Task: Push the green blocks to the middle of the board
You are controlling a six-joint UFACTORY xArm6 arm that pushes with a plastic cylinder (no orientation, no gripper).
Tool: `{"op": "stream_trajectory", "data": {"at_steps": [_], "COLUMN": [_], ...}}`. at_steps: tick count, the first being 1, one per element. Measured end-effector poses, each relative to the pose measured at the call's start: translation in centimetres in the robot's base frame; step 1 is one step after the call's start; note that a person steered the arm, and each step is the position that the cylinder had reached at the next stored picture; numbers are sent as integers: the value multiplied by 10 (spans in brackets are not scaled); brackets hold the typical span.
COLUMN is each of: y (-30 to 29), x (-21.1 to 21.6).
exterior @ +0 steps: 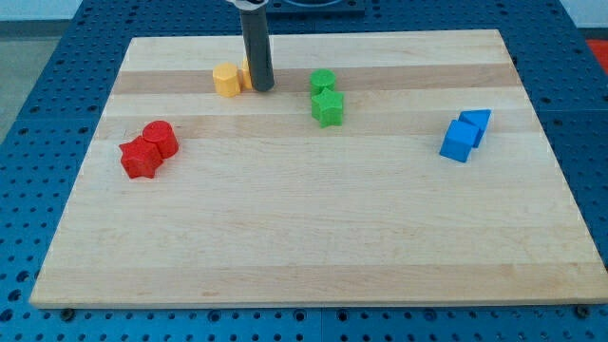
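Note:
Two green blocks touch near the view's top middle: a green cylinder [323, 82] and just below it a green star [328, 107]. My tip [261, 88] is at the lower end of the dark rod, to the left of the green cylinder with a clear gap between them. The rod stands in front of the two yellow blocks [227, 80] and hides most of the right one.
A red cylinder [161, 139] and a red star [141, 158] touch at the view's left. A blue cube [458, 142] and a blue triangular block [476, 122] touch at the view's right. The wooden board [304, 228] lies on a blue perforated table.

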State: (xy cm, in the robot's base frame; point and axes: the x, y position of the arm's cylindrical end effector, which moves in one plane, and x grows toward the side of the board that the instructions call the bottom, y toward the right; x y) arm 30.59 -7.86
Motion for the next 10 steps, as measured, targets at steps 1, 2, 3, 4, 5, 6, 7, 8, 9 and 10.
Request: {"op": "stream_trajectory", "data": {"at_steps": [1,2,3,4,5,6,7,8,9,10], "y": [6,34,54,54,54,54,52,79,79,79], "x": [-8,-37,1,13,-10,-61,-107,-107,-107,-97]}}
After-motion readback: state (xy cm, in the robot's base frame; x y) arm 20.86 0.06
